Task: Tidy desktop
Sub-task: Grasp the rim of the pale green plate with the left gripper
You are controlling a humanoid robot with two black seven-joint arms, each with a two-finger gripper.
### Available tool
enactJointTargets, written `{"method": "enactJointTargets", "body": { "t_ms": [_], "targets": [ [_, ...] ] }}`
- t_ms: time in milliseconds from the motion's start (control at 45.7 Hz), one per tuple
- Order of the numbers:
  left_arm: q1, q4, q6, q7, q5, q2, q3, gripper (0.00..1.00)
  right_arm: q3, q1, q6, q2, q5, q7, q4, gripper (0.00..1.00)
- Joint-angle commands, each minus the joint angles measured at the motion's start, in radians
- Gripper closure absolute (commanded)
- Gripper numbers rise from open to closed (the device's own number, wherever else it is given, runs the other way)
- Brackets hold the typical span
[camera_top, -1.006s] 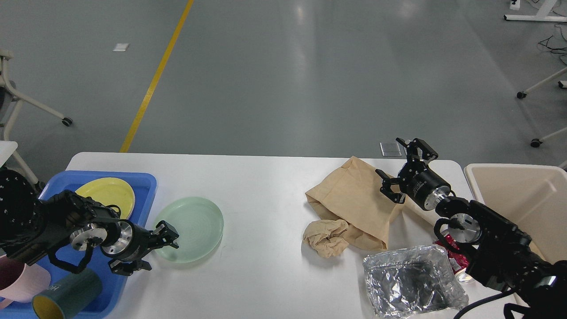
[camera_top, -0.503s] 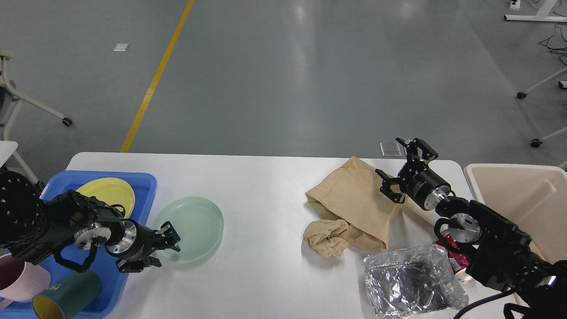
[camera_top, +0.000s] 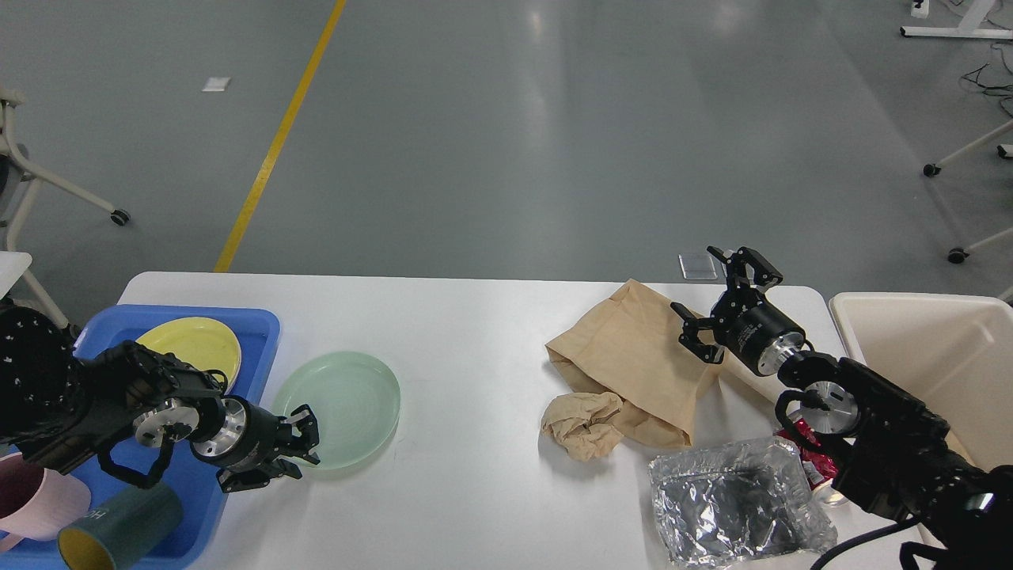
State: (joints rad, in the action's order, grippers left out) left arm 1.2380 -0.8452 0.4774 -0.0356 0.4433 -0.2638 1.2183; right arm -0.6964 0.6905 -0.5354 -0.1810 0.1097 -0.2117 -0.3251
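left gripper (camera_top: 294, 451) hides the green plate's (camera_top: 348, 404) 7 o'clock rim, grip unclear; right gripper (camera_top: 716, 305) gapes empty; cup (camera_top: 119, 526) lettering unreadable.

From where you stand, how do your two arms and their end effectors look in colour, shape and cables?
Both arms are black with thick rounded links. Each wrist carries a shiny silver metal ring behind a black cylinder. The left end effector and the right end effector are black, with two jointed fingers. A black cable loops at each wrist, and another runs under the right forearm. The left upper link shows small white dots.
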Motion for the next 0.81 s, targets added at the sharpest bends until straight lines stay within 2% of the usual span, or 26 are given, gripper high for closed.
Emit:
{"method": "enactJointTargets", "body": {
  "t_ms": [0,88,175,328,613,788],
  "targets": [
    [0.000,0.000,0.020,0.000,0.000,0.000,0.000,0.80,0.000,0.000,0.000,0.000,-0.001,0.000,0.000,0.00],
    [-0.002,0.000,0.023,0.000,0.000,0.000,0.000,0.84,0.000,0.000,0.000,0.000,0.001,0.000,0.000,0.00],
    [0.000,0.000,0.050,0.005,-0.002,0.000,0.001,0.93,0.000,0.000,0.000,0.000,-0.001,0.000,0.000,0.00],
    [0.000,0.000,0.073,0.008,-0.002,-0.002,0.001,0.98,0.000,0.000,0.000,0.000,-0.001,0.000,0.000,0.00],
    [0.003,0.000,0.079,0.013,-0.002,-0.002,0.001,1.00,0.000,0.000,0.000,0.000,-0.001,0.000,0.001,0.00],
    [0.034,-0.017,0.145,0.014,-0.002,-0.009,0.020,1.00,0.000,0.000,0.000,0.000,-0.001,0.000,0.000,0.00]
  ]
}}
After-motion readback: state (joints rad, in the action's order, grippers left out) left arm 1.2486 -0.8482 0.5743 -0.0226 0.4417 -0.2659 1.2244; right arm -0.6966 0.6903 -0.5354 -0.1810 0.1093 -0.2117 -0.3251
